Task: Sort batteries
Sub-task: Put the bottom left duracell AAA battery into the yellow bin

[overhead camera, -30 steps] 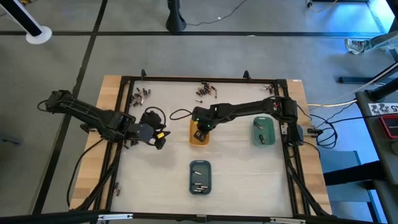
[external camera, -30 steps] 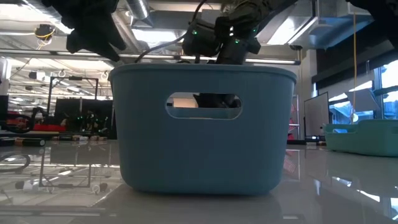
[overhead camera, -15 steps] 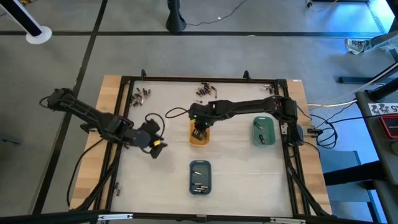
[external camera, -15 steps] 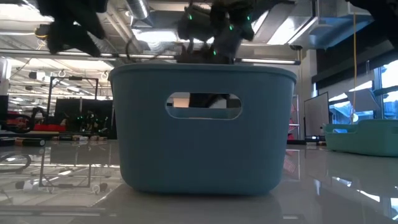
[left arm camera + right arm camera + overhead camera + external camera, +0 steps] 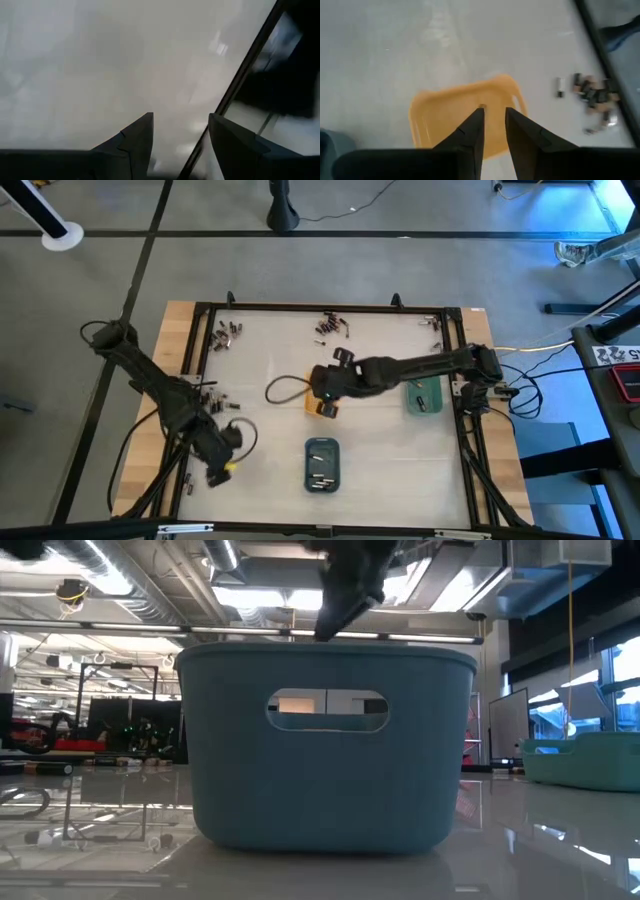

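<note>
Right gripper point(image 5: 493, 127) has lifted off the orange tray point(image 5: 445, 117), fingers a slit apart and empty, so that drop looks done; left gripper point(image 5: 180, 137), open, swung away toward table's near-left corner; loose batteries point(image 5: 333, 326) wait along far edge.

No text, label, brand, number or sign can be read in any view.

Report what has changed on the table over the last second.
The left gripper swung back from mid-table to the near left corner, by the frame, its fingers apart with nothing between them. The right gripper rose off the orange tray and now hangs above it, fingers narrowly apart, nothing visibly held. The blue tray, green tray and the loose batteries along the far edge stayed put.
</note>
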### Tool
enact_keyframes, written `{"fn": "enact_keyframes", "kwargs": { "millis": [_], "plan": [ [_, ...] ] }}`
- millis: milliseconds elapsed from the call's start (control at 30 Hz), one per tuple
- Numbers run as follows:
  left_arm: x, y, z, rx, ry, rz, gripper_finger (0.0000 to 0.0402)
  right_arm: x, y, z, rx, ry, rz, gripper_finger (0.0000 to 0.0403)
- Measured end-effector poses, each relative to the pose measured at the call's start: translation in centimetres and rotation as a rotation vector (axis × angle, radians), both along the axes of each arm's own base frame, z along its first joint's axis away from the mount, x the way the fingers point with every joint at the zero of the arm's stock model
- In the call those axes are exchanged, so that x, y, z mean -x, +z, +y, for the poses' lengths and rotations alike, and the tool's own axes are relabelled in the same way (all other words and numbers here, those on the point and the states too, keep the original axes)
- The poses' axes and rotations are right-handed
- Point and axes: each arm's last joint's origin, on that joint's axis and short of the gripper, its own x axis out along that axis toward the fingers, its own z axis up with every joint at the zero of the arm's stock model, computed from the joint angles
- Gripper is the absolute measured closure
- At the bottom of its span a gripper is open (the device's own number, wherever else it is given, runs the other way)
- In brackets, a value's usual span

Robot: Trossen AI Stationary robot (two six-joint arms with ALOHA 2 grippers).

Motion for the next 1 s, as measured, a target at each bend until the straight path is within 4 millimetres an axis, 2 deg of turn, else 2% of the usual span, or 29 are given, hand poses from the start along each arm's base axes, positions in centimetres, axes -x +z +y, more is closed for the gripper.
{"fn": "enact_keyframes", "kwargs": {
  "millis": [233, 533, 1000],
  "plan": [
    [1.6, -3.2, -3.0, -0.032, -0.198, 0.240, 0.0222, 0.6, 0.3, 2.3, 0.094, -0.030, -0.025, 0.0323],
    [3.0, -6.7, -5.5, -0.099, -0.366, 0.363, 0.0222, 0.7, 0.2, 2.4, 0.095, -0.032, -0.022, 0.0323],
    [3.6, -7.5, -6.9, -0.077, -0.452, 0.308, 0.0221, 0.9, 0.1, 2.3, 0.085, -0.055, -0.012, 0.0323]
  ]
}}
